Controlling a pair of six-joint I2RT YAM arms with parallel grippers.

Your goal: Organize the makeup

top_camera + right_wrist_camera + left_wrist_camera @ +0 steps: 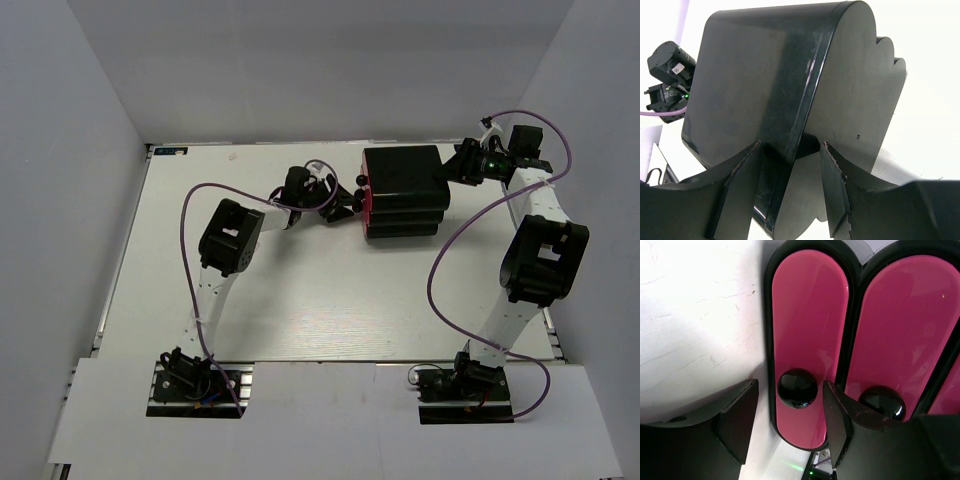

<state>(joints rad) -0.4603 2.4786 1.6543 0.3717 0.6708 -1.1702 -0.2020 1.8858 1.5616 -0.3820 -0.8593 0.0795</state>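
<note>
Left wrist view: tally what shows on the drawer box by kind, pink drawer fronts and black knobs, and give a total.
pink drawer fronts: 3 (one only a sliver at the right edge)
black knobs: 2
Total: 5

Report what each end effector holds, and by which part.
Left end effector holds nothing: open, it flanks a drawer knob. Right end effector straddles the rear edge of the box; whether it grips cannot be told.
</note>
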